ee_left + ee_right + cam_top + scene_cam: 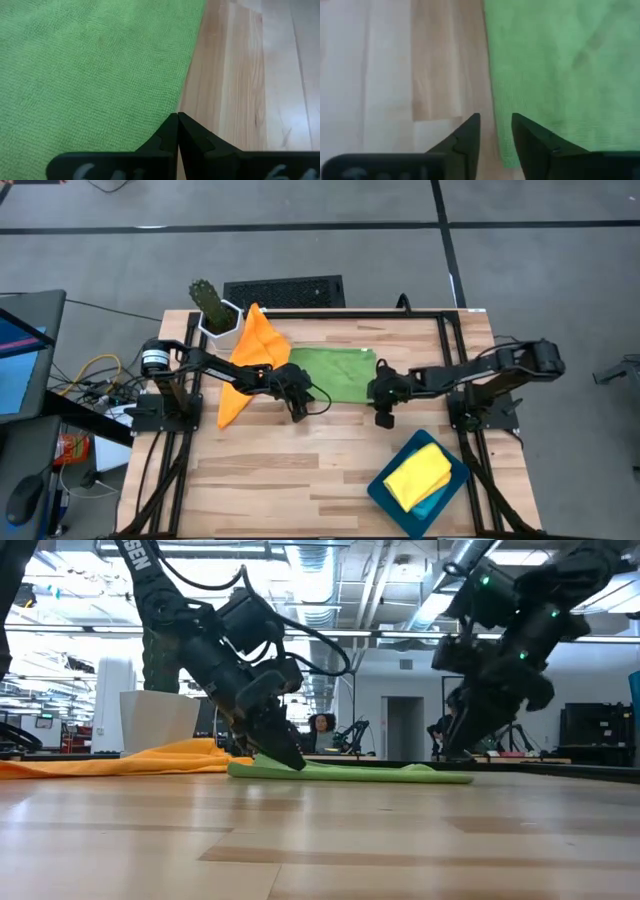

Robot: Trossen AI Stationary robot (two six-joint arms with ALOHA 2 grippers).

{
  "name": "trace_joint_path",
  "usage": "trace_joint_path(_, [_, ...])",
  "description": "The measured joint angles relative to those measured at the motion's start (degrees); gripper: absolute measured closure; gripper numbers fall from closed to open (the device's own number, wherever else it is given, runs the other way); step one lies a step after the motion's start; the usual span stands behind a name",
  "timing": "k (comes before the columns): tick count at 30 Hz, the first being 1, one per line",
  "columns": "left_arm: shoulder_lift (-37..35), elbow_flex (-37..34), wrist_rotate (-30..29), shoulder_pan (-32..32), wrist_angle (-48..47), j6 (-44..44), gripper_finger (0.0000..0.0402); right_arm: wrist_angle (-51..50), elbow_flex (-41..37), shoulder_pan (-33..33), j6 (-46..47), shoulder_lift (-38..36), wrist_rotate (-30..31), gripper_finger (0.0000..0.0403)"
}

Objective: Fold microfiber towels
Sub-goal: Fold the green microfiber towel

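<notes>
My wooden desk (pixel 300 470) stands on a grey floor (pixel 540 270) crossed by dark lines. Beyond it I see bright ceiling lights (pixel 60 635) and exposed ducts (pixel 320 580).

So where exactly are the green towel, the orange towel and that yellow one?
green towel (pixel 335 372): high view, middle of the flat cloth between the two arms.
orange towel (pixel 258 338): high view, its upper part beside the white pot.
yellow towel (pixel 420 475): high view, middle of the folded cloth in the tray.

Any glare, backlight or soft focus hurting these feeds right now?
Low view: bright ceiling lights backlight both arms into near silhouettes; green towel still readable. High view: even light, no glare. Left wrist view: towel weave sharp. Right wrist view: left part of the table washed pale, fingers slightly soft.
</notes>
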Motion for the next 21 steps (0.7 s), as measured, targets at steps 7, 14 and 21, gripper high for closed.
trace_joint_path(7, [0.0,0.0,0.0,0.0,0.4,-0.4,0.0402,1.6,0.2,0.0,-0.3,8.2,0.1,0.024])
trace_joint_path(14, [0.0,0.2,0.9,0.0,2.6,-3.1,0.0401,2.1,0.2,0.0,3.4,8.1,0.7,0.0312])
trace_joint_path(21, [-0.2,4.0,-1.2,-3.8,17.2,-3.5,0.0401,0.8,-0.2,0.0,4.1,5.7,0.4,0.0393])
